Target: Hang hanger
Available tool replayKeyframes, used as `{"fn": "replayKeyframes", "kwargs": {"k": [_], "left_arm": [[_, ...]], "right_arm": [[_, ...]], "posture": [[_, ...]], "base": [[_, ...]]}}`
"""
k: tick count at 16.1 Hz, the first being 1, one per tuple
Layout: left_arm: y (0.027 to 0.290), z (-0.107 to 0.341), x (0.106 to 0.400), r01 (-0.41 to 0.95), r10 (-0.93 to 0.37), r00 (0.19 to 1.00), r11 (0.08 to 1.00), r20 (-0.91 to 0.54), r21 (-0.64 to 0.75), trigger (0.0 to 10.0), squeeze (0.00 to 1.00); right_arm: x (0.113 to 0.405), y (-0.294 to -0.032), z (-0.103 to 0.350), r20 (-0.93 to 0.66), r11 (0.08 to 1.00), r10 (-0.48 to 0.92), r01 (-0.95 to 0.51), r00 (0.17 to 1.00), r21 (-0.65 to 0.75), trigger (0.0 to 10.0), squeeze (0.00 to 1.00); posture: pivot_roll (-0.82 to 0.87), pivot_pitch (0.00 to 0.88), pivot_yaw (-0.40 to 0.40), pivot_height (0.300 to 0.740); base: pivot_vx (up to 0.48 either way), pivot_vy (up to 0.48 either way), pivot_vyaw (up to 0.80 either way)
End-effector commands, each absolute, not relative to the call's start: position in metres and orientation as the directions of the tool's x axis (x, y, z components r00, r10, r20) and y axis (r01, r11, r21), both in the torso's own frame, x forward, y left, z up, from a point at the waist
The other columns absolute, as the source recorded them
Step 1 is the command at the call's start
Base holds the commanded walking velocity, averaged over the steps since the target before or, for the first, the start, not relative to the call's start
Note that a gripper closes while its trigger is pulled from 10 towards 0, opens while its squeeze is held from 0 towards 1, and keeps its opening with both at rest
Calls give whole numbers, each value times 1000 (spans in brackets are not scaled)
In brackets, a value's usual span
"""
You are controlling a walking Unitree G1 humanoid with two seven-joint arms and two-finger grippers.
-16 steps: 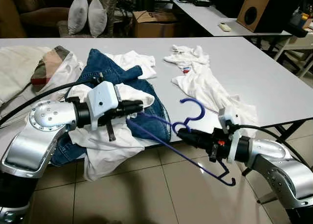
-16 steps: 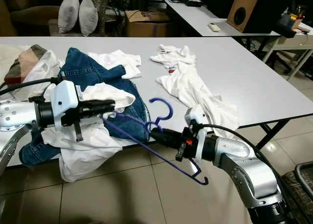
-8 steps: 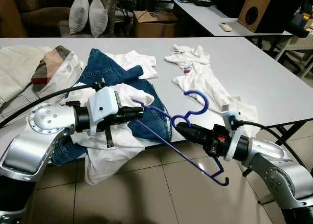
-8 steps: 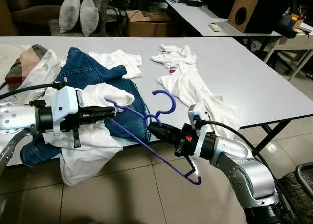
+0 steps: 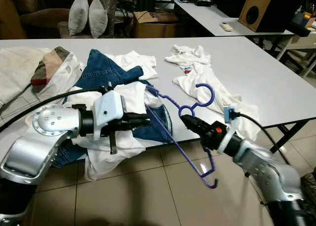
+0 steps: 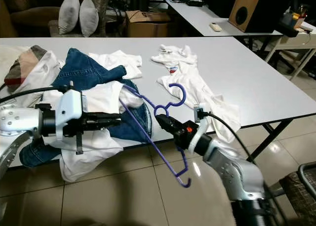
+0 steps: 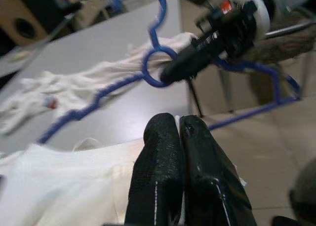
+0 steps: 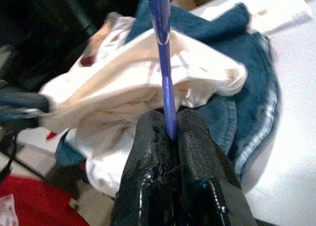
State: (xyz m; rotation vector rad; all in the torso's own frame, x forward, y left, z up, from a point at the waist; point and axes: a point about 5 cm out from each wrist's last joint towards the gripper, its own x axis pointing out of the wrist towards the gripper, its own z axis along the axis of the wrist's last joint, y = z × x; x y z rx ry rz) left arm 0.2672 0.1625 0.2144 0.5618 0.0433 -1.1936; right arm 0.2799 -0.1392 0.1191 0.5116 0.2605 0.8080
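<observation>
At the near table edge (image 5: 276, 118) my right gripper (image 5: 188, 121) pinches the thin blue hanger (image 5: 170, 132) at its neck. It hangs tilted. My left gripper (image 5: 144, 121) is closed on a white shirt (image 5: 101, 149).

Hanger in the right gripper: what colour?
Blue-purple hanger, clearest in the left eye view, held by the right gripper.

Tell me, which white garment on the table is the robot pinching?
The white shirt lying over the jeans, pinched by the left gripper. The other white garment lies untouched farther right.
</observation>
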Motion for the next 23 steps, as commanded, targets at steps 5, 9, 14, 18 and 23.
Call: {"fn": "replayKeyframes", "kwargs": {"k": [5, 9, 14, 18, 23], "left_arm": [[198, 250, 294, 604, -701, 702, 494, -124, 626, 0, 0], [182, 248, 288, 641, -778, 625, 463, -66, 613, 0, 0], [165, 243, 287, 694, -832, 549, 407, -72, 594, 0, 0], [152, 234, 279, 767, -877, 466, 335, -117, 547, 0, 0], [131, 221, 252, 920, -953, 238, 161, -186, 357, 0, 0]], "right_arm": [[283, -150, 119, -50, 603, 704, -559, 709, 569, 10000, 0], [277, -151, 123, -35, 561, 737, -581, 675, 589, 10000, 0], [274, -160, 122, -80, 571, 747, -574, 660, 587, 10000, 0], [272, -165, 116, -118, 574, 747, -546, 654, 610, 10000, 0], [267, -167, 101, -138, 519, 757, -460, 639, 721, 10000, 0]], "posture": [[-35, 0, -70, 740], [-46, 9, -68, 740], [-53, 25, -79, 740], [-54, 33, -87, 740], [-69, 40, -95, 740]], "base": [[0, 0, 0], [0, 0, 0], [0, 0, 0], [0, 0, 0], [0, 0, 0]]}}
